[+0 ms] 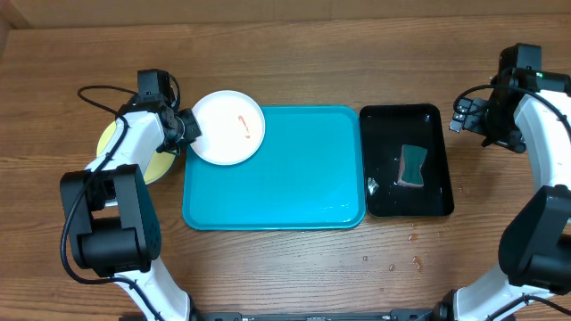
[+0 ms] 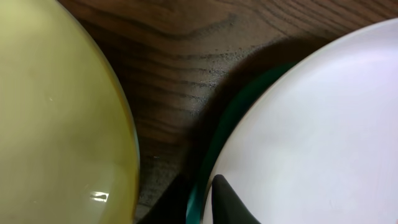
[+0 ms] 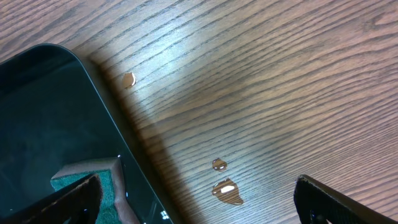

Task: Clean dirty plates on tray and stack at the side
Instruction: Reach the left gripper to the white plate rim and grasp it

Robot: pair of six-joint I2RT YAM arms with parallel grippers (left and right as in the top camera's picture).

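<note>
The yellow-green plate (image 2: 56,112) lies on the table. Just beside it, the left gripper (image 1: 189,130) pinches the white plate (image 1: 230,127) by its rim, at the blue tray (image 1: 285,187) corner. The plate looks light, stiff and maybe slippery. There is room between the plates. The right gripper (image 3: 199,196) is spread wide, far off.
</note>
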